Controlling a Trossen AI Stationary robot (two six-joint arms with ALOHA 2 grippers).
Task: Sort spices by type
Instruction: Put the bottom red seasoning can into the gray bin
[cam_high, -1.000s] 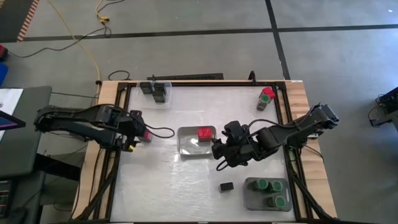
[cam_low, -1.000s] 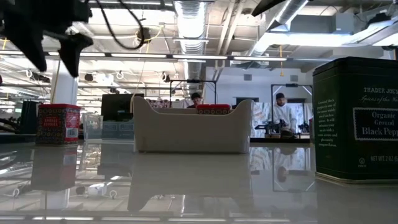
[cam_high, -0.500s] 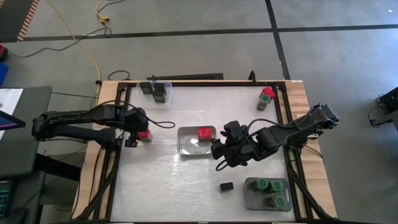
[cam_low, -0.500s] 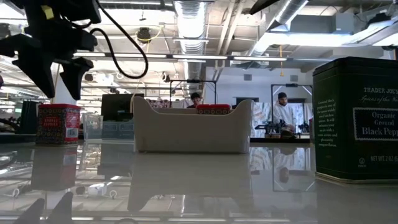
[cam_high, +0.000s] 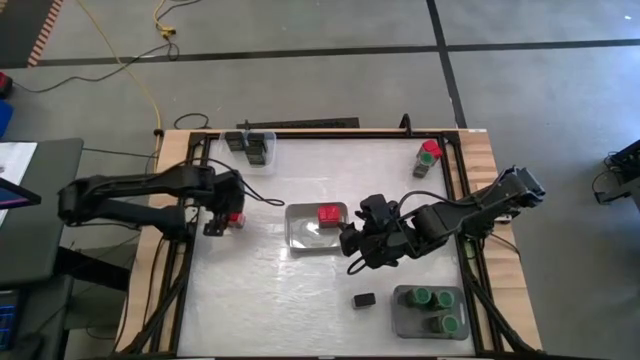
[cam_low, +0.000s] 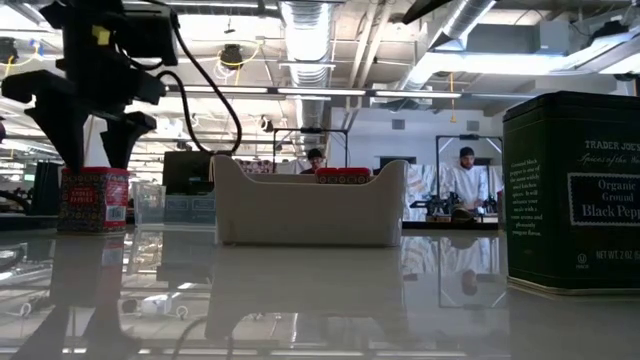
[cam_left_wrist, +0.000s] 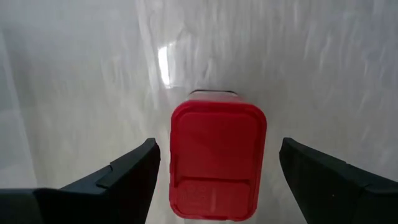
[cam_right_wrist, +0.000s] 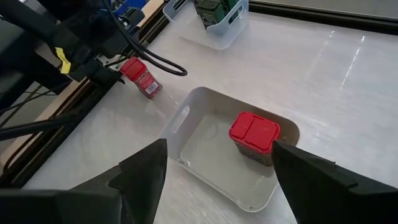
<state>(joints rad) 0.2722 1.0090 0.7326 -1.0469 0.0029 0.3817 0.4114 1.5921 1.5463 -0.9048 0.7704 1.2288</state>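
- One red-capped spice jar (cam_left_wrist: 217, 158) stands upright near the table's left edge, and we see it between the wide-open, empty left gripper (cam_high: 222, 213).
- We risk toppling it if a finger clips the cap.
- Right gripper (cam_high: 352, 250), open and empty, waits beside the white tray (cam_high: 300, 240).

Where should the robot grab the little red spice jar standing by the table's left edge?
By its flat side walls just under the square cap, coming straight down from above. The red spice jar stands upright with nothing beside it, and the left end effector hangs open over it, one finger on each side.
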